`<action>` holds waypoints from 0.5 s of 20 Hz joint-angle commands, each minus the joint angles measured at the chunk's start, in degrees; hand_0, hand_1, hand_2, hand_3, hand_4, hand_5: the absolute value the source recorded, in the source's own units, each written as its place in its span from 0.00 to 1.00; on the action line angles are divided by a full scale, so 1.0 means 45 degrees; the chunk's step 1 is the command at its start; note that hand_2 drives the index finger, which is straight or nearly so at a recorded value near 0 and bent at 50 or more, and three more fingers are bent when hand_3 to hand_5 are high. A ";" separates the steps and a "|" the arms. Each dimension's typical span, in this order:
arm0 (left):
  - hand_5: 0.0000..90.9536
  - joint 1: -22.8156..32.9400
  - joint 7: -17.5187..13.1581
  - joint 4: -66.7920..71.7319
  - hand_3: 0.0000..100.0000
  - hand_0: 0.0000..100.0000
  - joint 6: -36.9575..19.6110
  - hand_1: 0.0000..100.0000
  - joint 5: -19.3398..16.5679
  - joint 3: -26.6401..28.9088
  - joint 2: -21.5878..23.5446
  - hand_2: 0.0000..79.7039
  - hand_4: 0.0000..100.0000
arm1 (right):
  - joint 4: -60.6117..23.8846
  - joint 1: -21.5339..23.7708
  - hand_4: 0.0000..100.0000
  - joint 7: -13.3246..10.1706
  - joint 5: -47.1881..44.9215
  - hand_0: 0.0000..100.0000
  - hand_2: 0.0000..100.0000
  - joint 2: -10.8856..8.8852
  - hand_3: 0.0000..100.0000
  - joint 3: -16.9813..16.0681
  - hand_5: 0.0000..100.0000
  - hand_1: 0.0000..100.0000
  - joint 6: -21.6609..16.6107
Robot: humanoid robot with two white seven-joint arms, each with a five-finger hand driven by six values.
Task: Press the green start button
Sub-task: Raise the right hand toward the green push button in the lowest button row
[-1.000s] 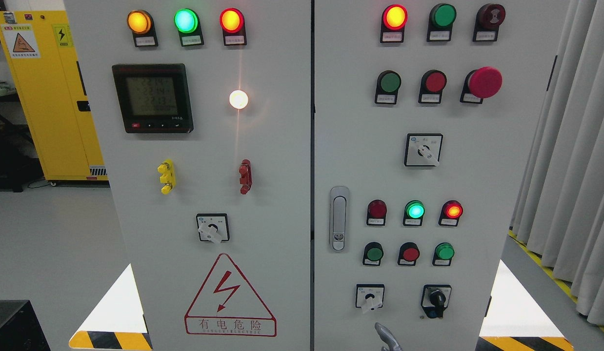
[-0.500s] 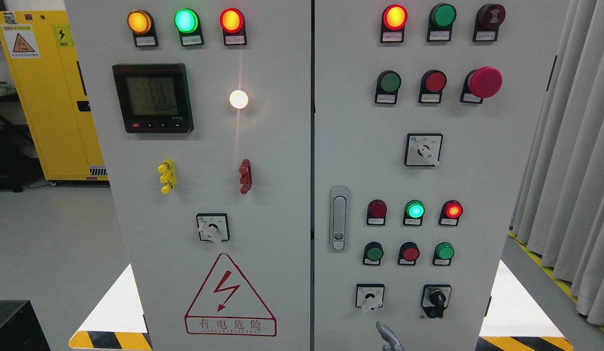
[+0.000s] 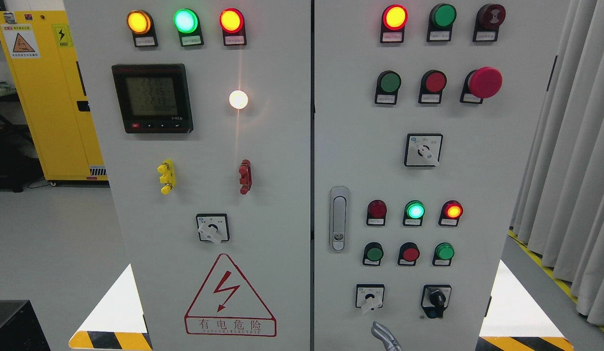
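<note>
Facing a big grey control cabinet, green start button low on its right door beside the red one, one silvery robot hand poking up underneath, fingers' state impossible to tell.

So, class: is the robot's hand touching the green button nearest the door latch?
Apart. The head view shows the right hand at the bottom edge, below the white selector switch, well clear of the green button.

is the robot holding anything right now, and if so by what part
Nothing is held. Only the grey tip of a hand shows at the bottom edge, below the selector switch on the right cabinet door, touching nothing. Which arm it belongs to cannot be told.
</note>
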 commanded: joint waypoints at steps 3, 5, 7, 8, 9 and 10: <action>0.00 -0.0017 -0.0010 0.0000 0.00 0.12 0.0002 0.56 -0.0018 -0.0013 -0.0003 0.00 0.00 | -0.0857 -0.0616 0.26 -0.0587 0.5257 0.40 0.00 0.0924 0.20 -0.1633 0.21 0.80 0.0058; 0.00 0.0002 -0.0010 0.0000 0.00 0.12 0.0002 0.56 0.0002 0.0006 0.0016 0.00 0.00 | -0.0917 -0.1046 0.47 -0.1115 0.6763 0.37 0.00 0.1023 0.38 -0.1965 0.43 0.82 0.0136; 0.00 0.0002 -0.0010 0.0000 0.00 0.12 0.0002 0.56 0.0002 -0.0013 -0.0003 0.00 0.00 | -0.1091 -0.1223 0.84 -0.1195 0.7335 0.55 0.00 0.1062 0.71 -0.2025 0.91 0.89 0.0505; 0.00 0.0002 -0.0010 0.0000 0.00 0.12 0.0002 0.56 -0.0018 0.0006 0.0016 0.00 0.00 | -0.1209 -0.1262 0.89 -0.1234 0.7433 0.59 0.00 0.1062 0.77 -0.2006 0.95 0.91 0.0817; 0.00 0.0002 -0.0010 0.0000 0.00 0.12 0.0002 0.56 0.0002 0.0006 -0.0003 0.00 0.00 | -0.1364 -0.1263 0.97 -0.1273 0.7589 0.63 0.00 0.1062 0.86 -0.1986 1.00 0.93 0.1052; 0.00 0.0002 -0.0010 0.0000 0.00 0.12 0.0002 0.56 0.0002 0.0006 -0.0003 0.00 0.00 | -0.1463 -0.1263 1.00 -0.1350 0.7880 0.63 0.00 0.1062 0.90 -0.1966 1.00 0.94 0.1209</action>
